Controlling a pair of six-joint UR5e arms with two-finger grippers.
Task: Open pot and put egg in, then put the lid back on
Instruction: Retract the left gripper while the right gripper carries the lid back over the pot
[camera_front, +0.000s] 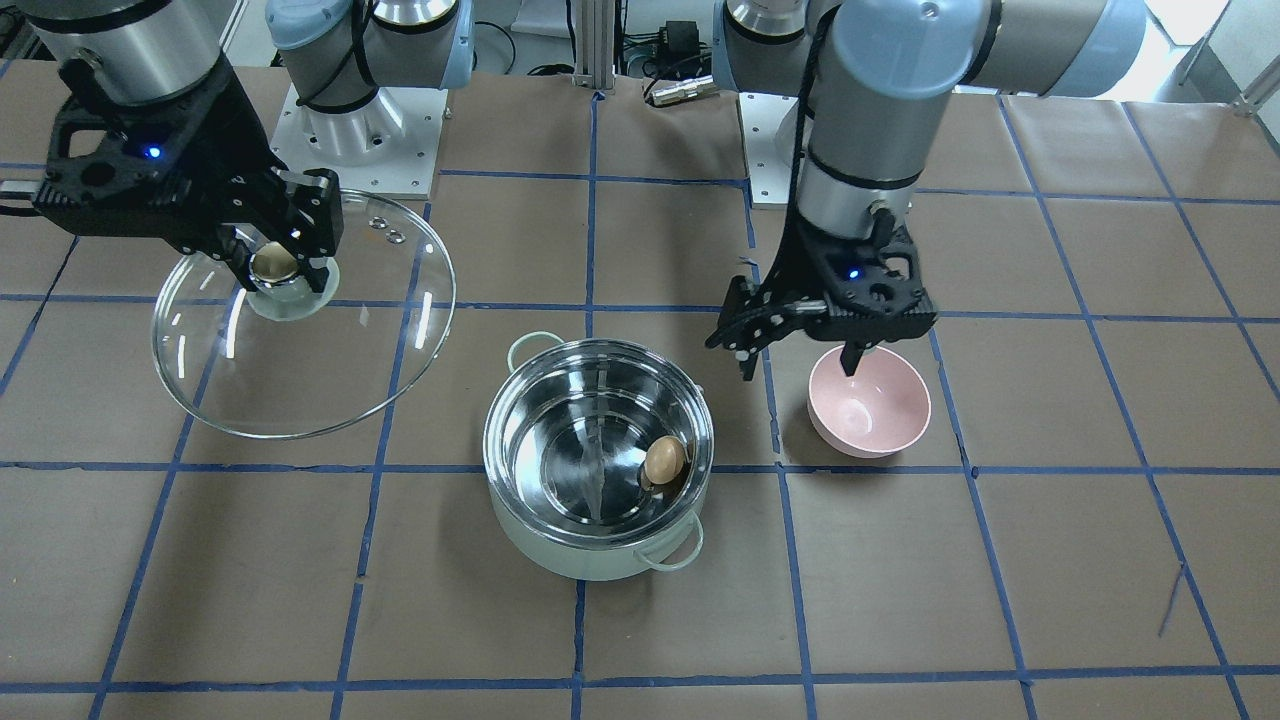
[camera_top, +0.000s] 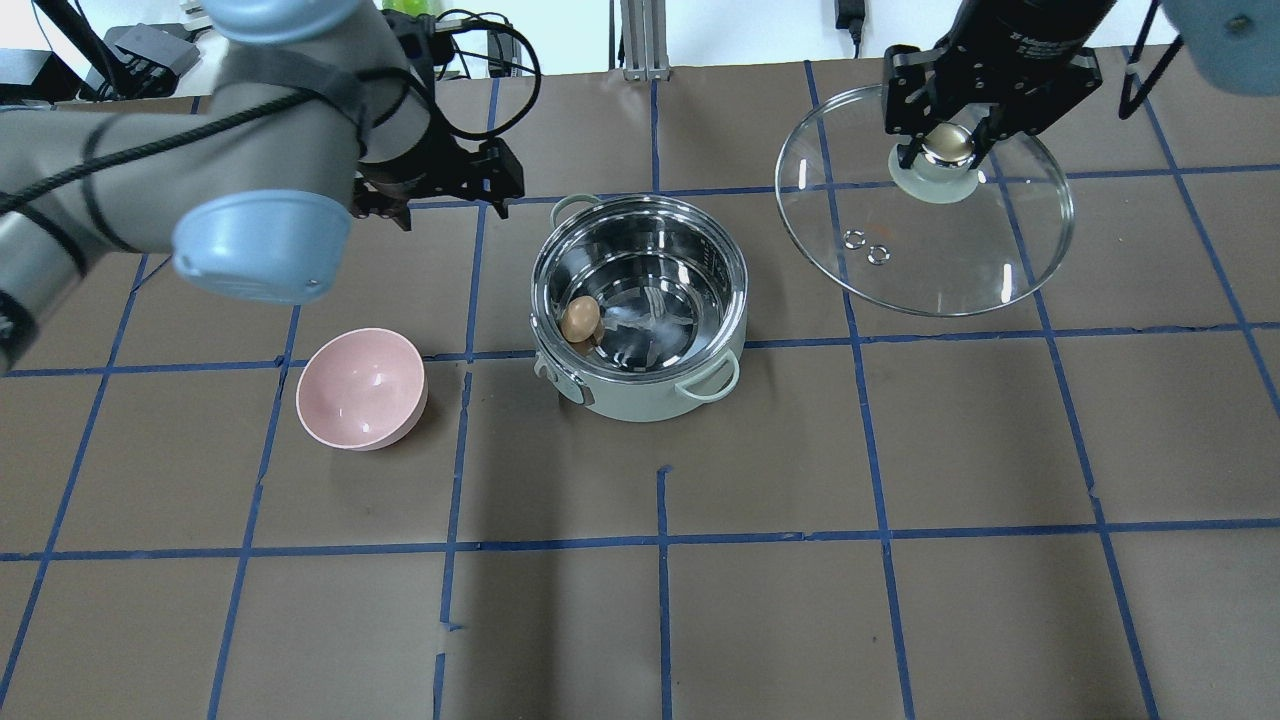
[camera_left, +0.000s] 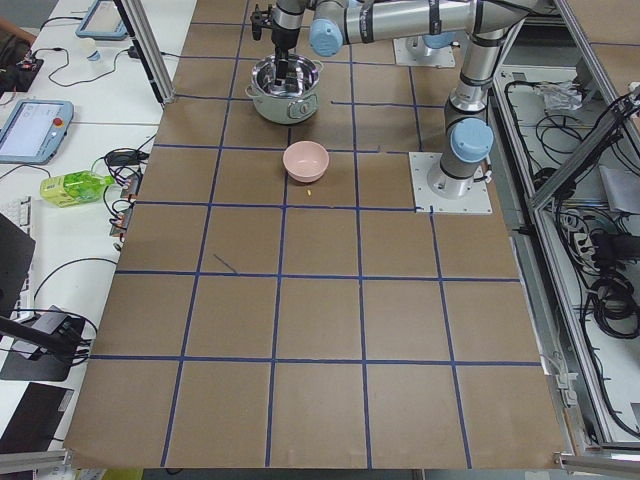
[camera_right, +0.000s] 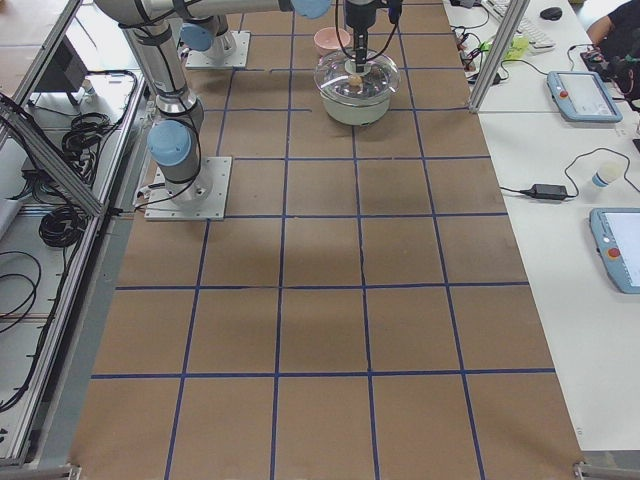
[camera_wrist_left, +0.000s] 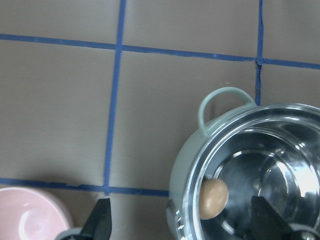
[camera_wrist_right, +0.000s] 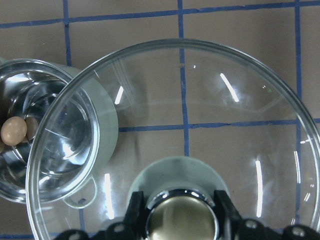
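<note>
The mint-green pot stands uncovered mid-table, shiny steel inside. The brown egg lies inside it against the wall, also seen in the overhead view and the left wrist view. My right gripper is shut on the lid's cream-gold knob and holds the clear glass lid in the air, beside the pot; the right wrist view shows the lid partly overlapping the pot. My left gripper is open and empty, raised between the pot and the pink bowl.
A pink bowl stands empty on the table, on the left arm's side of the pot; it also shows in the overhead view. Brown paper with blue tape lines covers the table. The arm bases stand at the robot's edge.
</note>
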